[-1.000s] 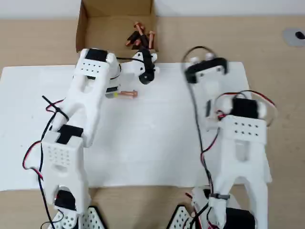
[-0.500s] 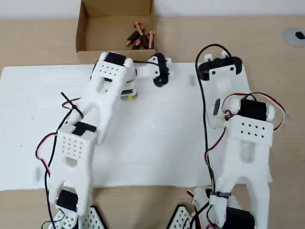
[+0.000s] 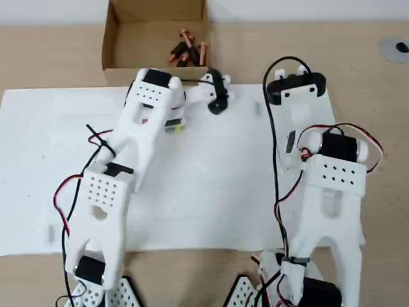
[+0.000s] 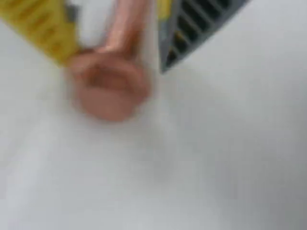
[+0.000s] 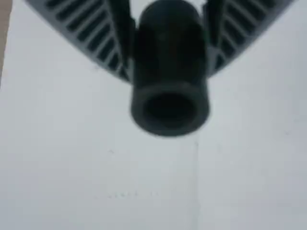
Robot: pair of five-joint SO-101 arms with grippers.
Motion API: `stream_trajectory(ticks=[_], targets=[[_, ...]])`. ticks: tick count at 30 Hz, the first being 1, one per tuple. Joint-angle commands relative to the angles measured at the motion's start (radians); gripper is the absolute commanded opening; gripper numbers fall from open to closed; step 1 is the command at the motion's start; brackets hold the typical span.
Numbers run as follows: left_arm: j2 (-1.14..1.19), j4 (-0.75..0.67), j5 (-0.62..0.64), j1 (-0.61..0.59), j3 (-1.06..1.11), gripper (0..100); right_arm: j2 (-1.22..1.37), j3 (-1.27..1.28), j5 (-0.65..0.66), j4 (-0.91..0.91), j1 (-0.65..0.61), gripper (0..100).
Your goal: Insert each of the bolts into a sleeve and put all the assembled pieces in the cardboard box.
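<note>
From above, I see the white sheet (image 3: pixel 211 192) covering most of the wooden surface (image 3: pixel 358 57). Its far edge runs just below the near wall of the box (image 3: pixel 128 73) at the upper left of centre. Inside the box, toward its right side, lie a few assembled pieces (image 3: pixel 187 50), copper ends poking out of dark bodies. A small grey disc (image 3: pixel 396 48) sits on bare wood in the upper right corner.

The left arm (image 3: pixel 128 147) slants up from the lower left, and its forward end is just beside the box's near wall. The right arm (image 3: pixel 326 173) stands along the right side, its front end near the sheet's far edge. Between the two arms the middle of the sheet is open, and so is the wide stretch on the left of the frame.

The high view gives me a yellow fingertip of the left hand (image 3: pixel 172 126) peeking out under the arm. The left wrist view gives me the hand itself. The left hand (image 4: pixel 115 57) is open around a copper bolt (image 4: pixel 112 86), not yet pinched between a yellow finger and a dark ribbed one, head toward the camera. It is too blurred to tell whether the head touches the sheet.

The right wrist view shows the right hand (image 5: pixel 170 72) clamped on a black sleeve (image 5: pixel 170 100), a ribbed finger on each side, with its open bore facing the camera over the sheet.
</note>
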Motion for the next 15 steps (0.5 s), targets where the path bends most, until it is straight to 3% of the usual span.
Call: stream_trajectory(ticks=[1, 10, 15], targets=[[0.028, 0.035, 0.021, 0.009, -0.086, 1, -0.035, -0.004, -0.006, -0.021, 0.015, 5.8], [0.027, 0.117, 0.232, 0.0, -0.348, 1, -0.035, -0.004, -0.008, -0.017, 0.012, 5.8], [0.027, 0.295, 0.345, -0.002, -0.621, 1, -0.035, -0.004, -0.008, -0.017, 0.012, 5.8]])
